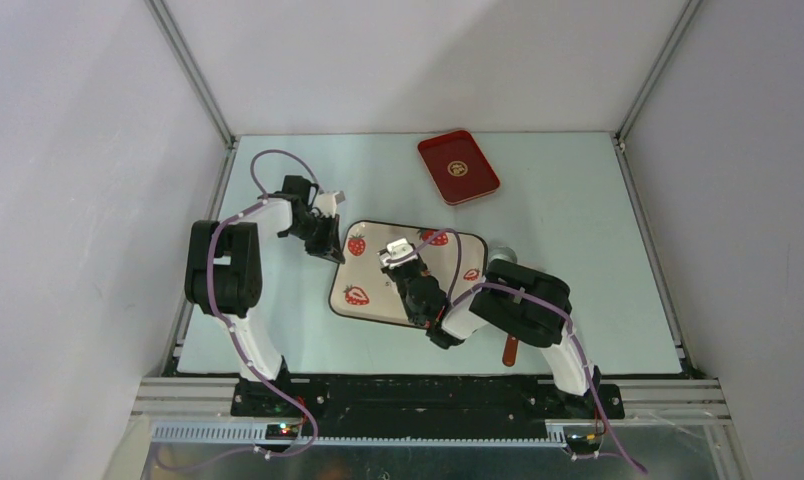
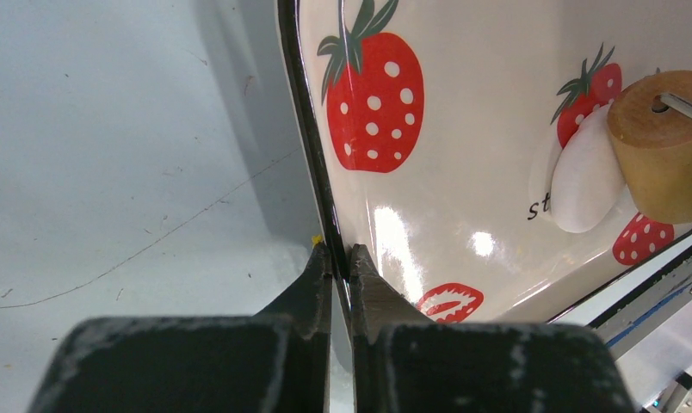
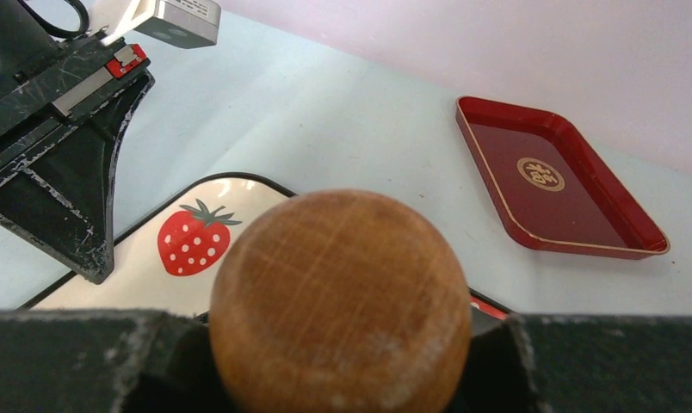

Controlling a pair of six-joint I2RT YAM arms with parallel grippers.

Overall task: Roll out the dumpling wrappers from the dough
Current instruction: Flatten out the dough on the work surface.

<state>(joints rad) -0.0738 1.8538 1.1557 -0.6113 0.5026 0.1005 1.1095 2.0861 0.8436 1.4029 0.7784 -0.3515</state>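
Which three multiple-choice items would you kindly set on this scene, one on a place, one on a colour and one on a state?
1. Where is the red tray?
A. on the table, beyond the strawberry tray
B. on the strawberry tray
C. at the table's near edge

2. What colour is the dough?
A. green
B. white
C. brown

3. How is the left gripper?
A. open above the table
B. shut on the strawberry tray's rim
C. shut on the red tray

Answers:
1 A, it lies at the far side, apart from the strawberry tray.
2 B, a white lump shows beside the wooden roller.
3 B, its fingers pinch the rim.
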